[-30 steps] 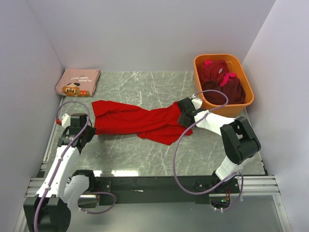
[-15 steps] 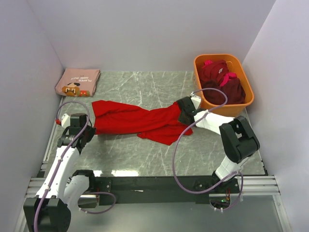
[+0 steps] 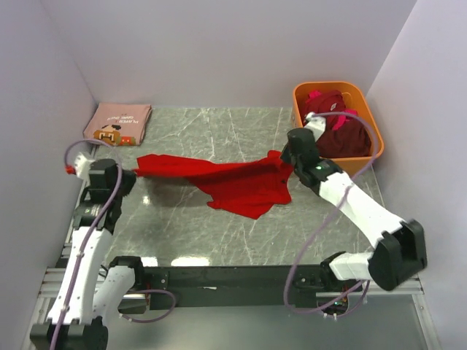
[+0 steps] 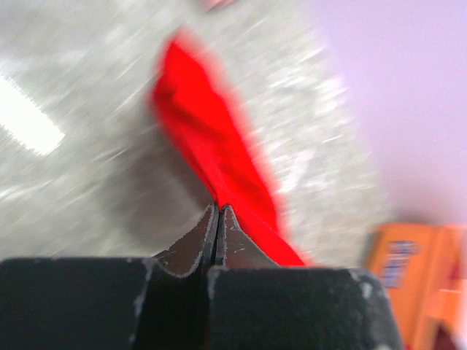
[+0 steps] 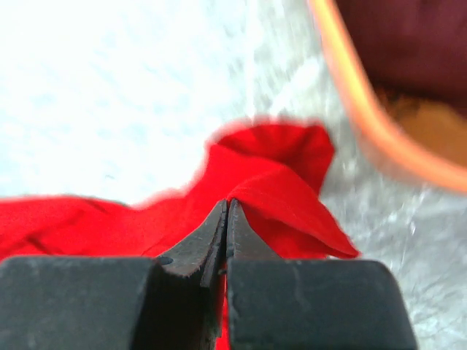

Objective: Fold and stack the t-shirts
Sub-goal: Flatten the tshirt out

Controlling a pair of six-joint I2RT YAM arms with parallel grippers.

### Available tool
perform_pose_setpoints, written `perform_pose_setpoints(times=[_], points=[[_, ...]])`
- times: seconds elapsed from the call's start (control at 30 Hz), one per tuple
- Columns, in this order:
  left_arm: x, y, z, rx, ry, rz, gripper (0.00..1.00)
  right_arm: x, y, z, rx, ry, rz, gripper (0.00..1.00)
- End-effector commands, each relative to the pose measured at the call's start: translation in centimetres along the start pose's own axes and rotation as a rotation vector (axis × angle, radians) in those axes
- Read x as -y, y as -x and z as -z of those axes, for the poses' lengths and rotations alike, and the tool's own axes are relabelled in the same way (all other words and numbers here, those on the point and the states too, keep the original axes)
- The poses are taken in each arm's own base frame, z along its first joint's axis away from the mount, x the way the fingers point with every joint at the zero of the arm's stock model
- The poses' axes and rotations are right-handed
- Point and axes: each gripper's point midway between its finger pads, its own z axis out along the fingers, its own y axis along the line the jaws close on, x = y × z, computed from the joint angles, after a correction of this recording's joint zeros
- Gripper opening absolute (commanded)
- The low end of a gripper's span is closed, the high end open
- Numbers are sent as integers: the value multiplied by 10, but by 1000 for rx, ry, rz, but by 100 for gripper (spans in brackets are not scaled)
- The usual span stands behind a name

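Blurrily, both wrist views are showing the left jaws and right jaws each clamping the red t-shirt (image 3: 241,186), which is hanging stretched between them over the table's middle. The right arm (image 3: 343,197) is partly hiding maroon tees (image 3: 350,135) in the orange tub (image 3: 332,85) at the far right corner. Lettering on the far-left pink tee (image 3: 117,124) is showing upside down.

I hold both arms stretched well apart, the left gripper (image 4: 219,211) and the right gripper (image 5: 227,208) each clamped fully closed.
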Motion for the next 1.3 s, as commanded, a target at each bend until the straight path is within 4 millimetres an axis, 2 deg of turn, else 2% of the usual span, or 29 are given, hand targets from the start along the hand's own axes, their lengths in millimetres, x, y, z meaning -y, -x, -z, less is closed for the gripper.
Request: perform_pose_setpoints(times=[0.0, 0.03, 0.07, 0.13, 0.17, 0.23, 0.27, 0.3, 0.33, 0.37, 0.43, 0.47, 0.57, 0.63, 0.73, 0.77, 0.8, 0.83, 0.9, 0.93, 1.0, 1.03, 1.07, 1.1, 1.13, 1.17, 1.2, 1.23, 1.27], points=[[61, 66, 49, 202, -208, 92, 1, -13, 89, 53, 229, 64, -28, 0], [75, 81, 66, 241, -261, 105, 1, -15, 100, 64, 257, 81, -32, 0], [81, 93, 82, 282, -294, 126, 1, -19, 123, 87, 314, 117, -46, 0], [103, 117, 115, 345, -392, 147, 1, -27, 144, 113, 358, 176, -52, 0], [110, 124, 130, 364, -433, 153, 1, -30, 166, 139, 411, 215, -50, 0], [130, 145, 167, 414, -524, 154, 1, -36, 185, 167, 454, 263, -34, 0], [133, 151, 179, 431, -541, 150, 1, -41, 202, 195, 496, 305, -24, 0], [138, 157, 191, 447, -562, 150, 1, -42, 210, 208, 514, 323, -17, 0], [146, 170, 214, 483, -610, 156, 1, -46, 216, 221, 525, 363, -4, 0], [151, 175, 225, 499, -633, 153, 1, -46, 230, 246, 560, 399, -5, 0], [161, 187, 256, 532, -701, 137, 1, -46, 242, 269, 591, 443, -3, 0], [165, 189, 263, 536, -718, 129, 1, -43, 253, 289, 622, 469, -9, 0], [175, 198, 283, 567, -767, 112, 1, -39, 268, 318, 675, 514, 2, 0], [181, 202, 286, 577, -775, 104, 1, -40, 273, 324, 689, 517, 18, 0], [199, 203, 263, 548, -745, 63, 1, -45, 284, 316, 699, 473, 55, 0], [208, 202, 238, 522, -705, 42, 1, -53, 287, 305, 689, 452, 80, 0], [214, 203, 226, 517, -685, 23, 1, -56, 288, 297, 684, 432, 92, 0], [225, 204, 199, 498, -643, 6, 1, -63, 291, 280, 670, 403, 109, 0], [235, 208, 173, 501, -592, -23, 1, -71, 296, 261, 662, 378, 126, 0], [246, 211, 149, 497, -560, -44, 1, -74, 302, 240, 654, 341, 128, 0], [256, 215, 126, 503, -530, -88, 1, -84, 311, 222, 657, 343, 136, 0], [270, 223, 128, 525, -564, -89, 1, -96, 308, 196, 625, 350, 161, 0], [277, 225, 103, 509, -557, -135, 1, -99, 323, 196, 652, 352, 161, 0], [289, 237, 109, 538, -592, -136, 1, -104, 329, 191, 663, 355, 173, 0], [292, 244, 77, 525, -550, -151, 1, -115, 339, 181, 682, 350, 203, 0], [298, 249, 71, 530, -556, -181, 1, -121, 349, 180, 712, 352, 204, 0], [316, 266, 89, 566, -606, -182, 1, -125, 356, 178, 727, 349, 205, 0], [313, 267, 53, 523, -549, -202, 1, -133, 372, 180, 766, 352, 199, 0], [319, 274, 53, 530, -560, -219, 1, -136, 378, 182, 777, 358, 196, 0]])
